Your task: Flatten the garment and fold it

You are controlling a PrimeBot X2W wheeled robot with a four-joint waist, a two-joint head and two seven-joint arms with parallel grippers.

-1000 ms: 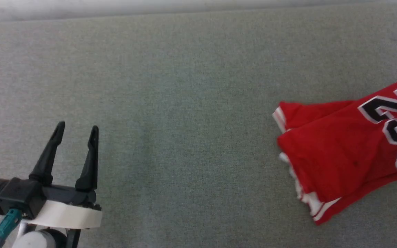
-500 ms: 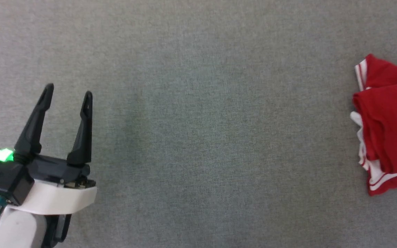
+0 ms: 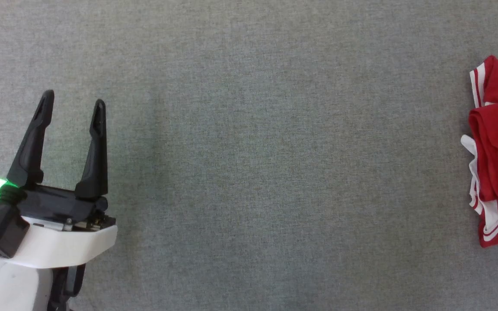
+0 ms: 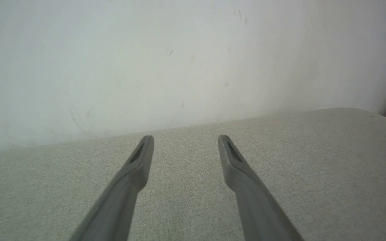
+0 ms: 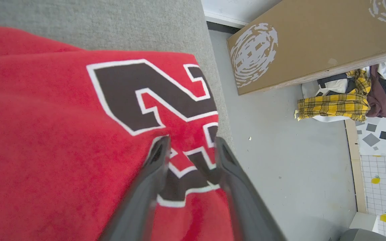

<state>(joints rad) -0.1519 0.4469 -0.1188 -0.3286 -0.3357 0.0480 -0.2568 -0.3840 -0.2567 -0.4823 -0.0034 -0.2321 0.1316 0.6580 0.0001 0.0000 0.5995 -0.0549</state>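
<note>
**Most of the fold looks done; bundle sits at the right edge**

Nearest the robot, the left gripper (image 3: 73, 98) hovers over the near left part of the surface (image 3: 249, 172). Its fingers are spread wide and hold nothing. The left wrist view shows bare grey cloth under them and a pale wall (image 4: 146, 50) past the far edge.

The right gripper (image 5: 191, 140) is over the garment (image 5: 62, 150). Its fingers are parted, and the black lettering lies flat in the gap between them. Nothing is pinched, though I cannot tell whether the tips touch the cloth.

The garment lies at the right edge of the surface, well apart from the left gripper, and its lettered part runs close up to that edge. In the head view it is a stack of red layers, with a white sleeve and striped trim poking out on the side toward the left gripper.

Judging from this, flattening and the main folds are done: it is a compact layered bundle, not a spread shirt. It is loose, though, with rumpled layers and unaligned edges. What is left seems small: lift the right arm clear and perhaps square the bundle.

Beyond the edge are the floor (image 5: 280, 174), a box (image 5: 307, 43) and a clothes pile (image 5: 343, 100).
</note>
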